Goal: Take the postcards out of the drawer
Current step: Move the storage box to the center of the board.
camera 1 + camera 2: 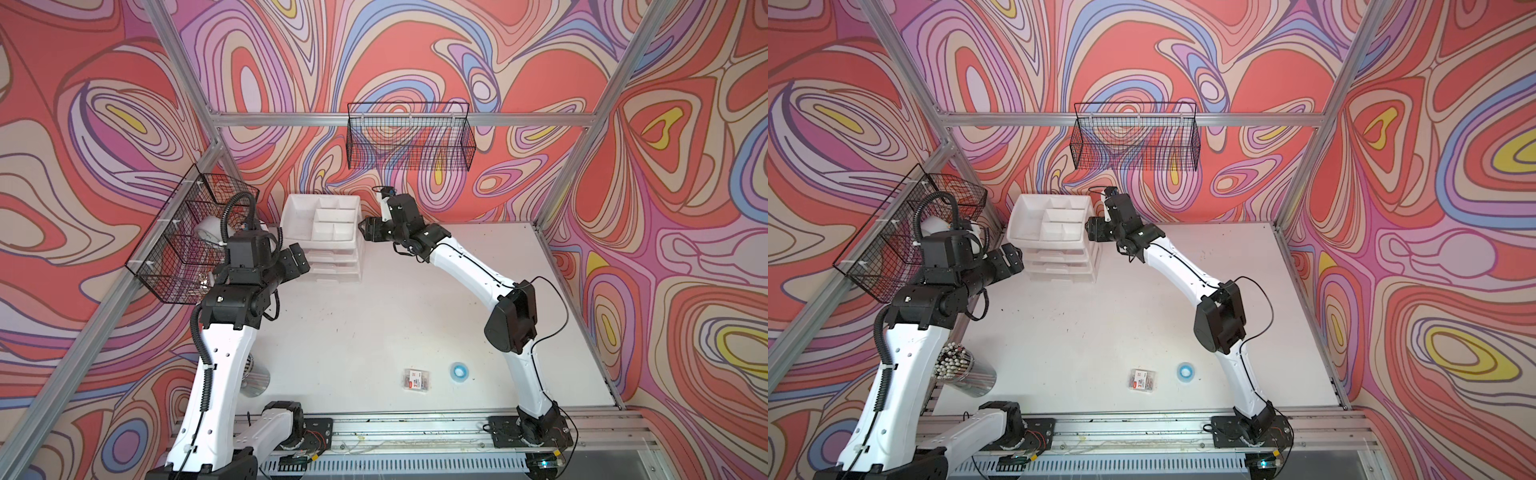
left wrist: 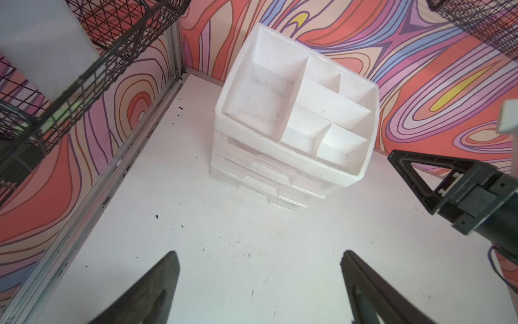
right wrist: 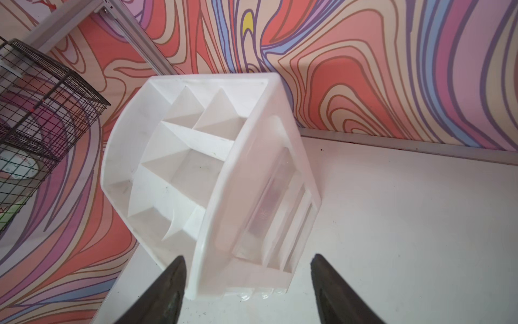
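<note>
Opening step, nothing out yet, as I read it. The white plastic desk organiser stood at the back of the white tabletop, with an open tray on top and three clear plastic drawers stacked under it. From the left wrist view all three fronts looked pushed in. The red postcards were inside: through the cloudy side wall, in the right wrist view, I caught a faint red strip with a pale mark on it. It seemed to be in the top drawer, though I could not swear to the level. My right tool sat at the organiser's right side, jaws apart and straddling a corner of the tray, neither finger clearly touching plastic, nothing held. My left tool hovered just in front of the drawer stack, jaws spread wide and empty. So one tool was set to brace the body and the other was lined up for a handle. Next move, I reckoned: bring the right jaws onto the tray wall so the light organiser could not slide. Then lower the left tool to the top drawer's lip and pull straight out. The small clear packet with a red label near the front edge was not my target
</note>
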